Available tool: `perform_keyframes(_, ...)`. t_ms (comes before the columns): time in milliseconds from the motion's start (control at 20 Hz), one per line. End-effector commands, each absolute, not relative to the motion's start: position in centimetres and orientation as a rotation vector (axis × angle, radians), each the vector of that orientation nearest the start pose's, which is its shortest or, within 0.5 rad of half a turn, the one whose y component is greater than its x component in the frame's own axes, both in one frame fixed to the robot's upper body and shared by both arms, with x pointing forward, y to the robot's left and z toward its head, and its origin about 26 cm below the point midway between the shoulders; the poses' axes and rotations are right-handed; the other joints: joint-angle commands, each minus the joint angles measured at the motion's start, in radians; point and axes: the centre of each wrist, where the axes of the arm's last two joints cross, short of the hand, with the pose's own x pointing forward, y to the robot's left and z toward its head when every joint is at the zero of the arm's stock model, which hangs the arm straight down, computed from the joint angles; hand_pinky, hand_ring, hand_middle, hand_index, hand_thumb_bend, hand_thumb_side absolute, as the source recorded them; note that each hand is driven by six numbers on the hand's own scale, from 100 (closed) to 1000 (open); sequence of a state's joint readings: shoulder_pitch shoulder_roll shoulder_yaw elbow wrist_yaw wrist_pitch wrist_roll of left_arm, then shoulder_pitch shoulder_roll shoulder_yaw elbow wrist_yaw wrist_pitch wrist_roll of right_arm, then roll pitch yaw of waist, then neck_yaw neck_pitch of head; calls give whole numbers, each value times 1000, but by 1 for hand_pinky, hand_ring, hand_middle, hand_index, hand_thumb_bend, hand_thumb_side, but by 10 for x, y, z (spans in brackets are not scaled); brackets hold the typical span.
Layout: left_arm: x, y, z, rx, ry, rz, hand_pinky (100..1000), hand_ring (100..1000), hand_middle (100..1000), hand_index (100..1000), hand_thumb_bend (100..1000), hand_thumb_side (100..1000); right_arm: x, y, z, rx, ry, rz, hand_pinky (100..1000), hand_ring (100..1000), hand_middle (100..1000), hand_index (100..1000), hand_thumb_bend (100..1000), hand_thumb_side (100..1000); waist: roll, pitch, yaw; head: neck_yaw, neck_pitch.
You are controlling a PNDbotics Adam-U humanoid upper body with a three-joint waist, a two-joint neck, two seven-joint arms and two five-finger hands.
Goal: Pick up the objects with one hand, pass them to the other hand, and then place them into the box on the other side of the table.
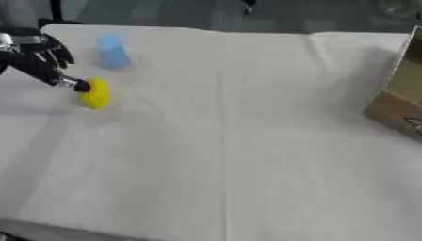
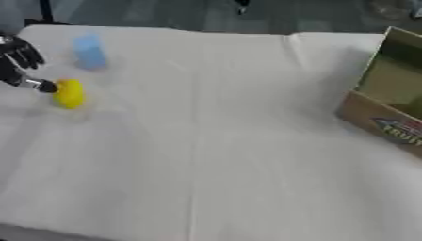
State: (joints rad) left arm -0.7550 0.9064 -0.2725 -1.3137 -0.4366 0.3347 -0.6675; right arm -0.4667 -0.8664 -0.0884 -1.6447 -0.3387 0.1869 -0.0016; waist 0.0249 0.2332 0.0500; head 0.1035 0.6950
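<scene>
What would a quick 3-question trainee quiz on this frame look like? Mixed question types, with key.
1. True or false: the yellow object lies inside the cardboard box.
2. Which hand is at the yellow object? A) left hand B) right hand C) both
3. Fill in: the object standing beyond the yellow one, farther from the robot, is coloured ____.

Key:
1. False. It lies on the white table at the left, and the box is at the far right edge.
2. A. A fingertip of the left hand reaches the yellow object; no right hand shows.
3. Blue, the blue block.
</scene>
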Motion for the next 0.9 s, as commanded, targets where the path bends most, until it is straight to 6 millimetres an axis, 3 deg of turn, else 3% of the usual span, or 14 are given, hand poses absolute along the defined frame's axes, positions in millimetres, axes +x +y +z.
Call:
perform_keyframes(50,404,373,279,847,-1005,-1189,859,826,729,810,714,423,335,-395,290,-477,-1945,396,968,760,838,920,100,408,8,-13,0,2,8)
perform_keyframes(300,415,364,273,890,-946,-1223,863,836,740,813,733,409,336,-395,287,-475,-1934,399,968,760,838,919,100,412,7,-13,1,4,11)
perform_keyframes(450,421,359,269,961,-889,-1253,864,846,752,814,759,352,336,-395,285,-473,-1927,404,968,760,838,919,100,417,7,-12,0,7,12)
perform_keyframes(900,437,362,249,1056,-773,-1208,839,831,737,806,701,327,338,-397,279,-476,-1905,403,968,760,837,919,100,427,8,-12,0,29,12)
